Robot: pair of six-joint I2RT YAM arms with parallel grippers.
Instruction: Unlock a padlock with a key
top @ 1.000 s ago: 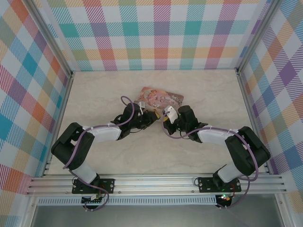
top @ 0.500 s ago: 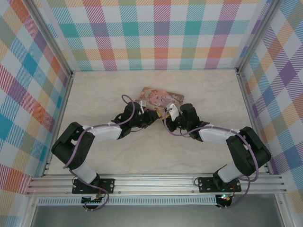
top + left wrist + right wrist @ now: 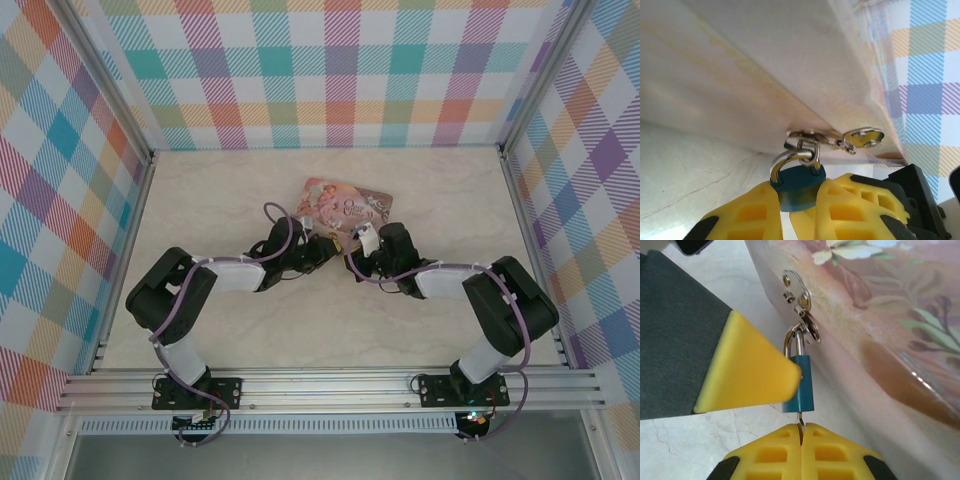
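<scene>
blue first: that's the padlock (image 3: pixel 801 181), pinched by its body between the yellow fingers (image 3: pixel 747 215) of the left gripper (image 3: pixel 799 197). its silvery shackle (image 3: pixel 781 159) is looped through the hasp (image 3: pixel 810 136) on the side of the pink tin (image 3: pixel 880 310). over on the right wrist view, the lock sits against the tin's wall with its keyhole end facing the right gripper (image 3: pixel 801 436). that gripper is clamped tight on the key (image 3: pixel 800 419), a thin sliver running straight into the bottom of the lock. from above, the two grippers meet nose to nose at the tin's near edge, in the middle of the table (image 3: pixel 450 200).

any writing? there's a cursive line on the tin's flowered lid, too small to read, and no brand is legible.

against a second ago, the tin has slid a touch to the right. both grippers have gone with it, and both elbows have pulled in toward the centre.
</scene>
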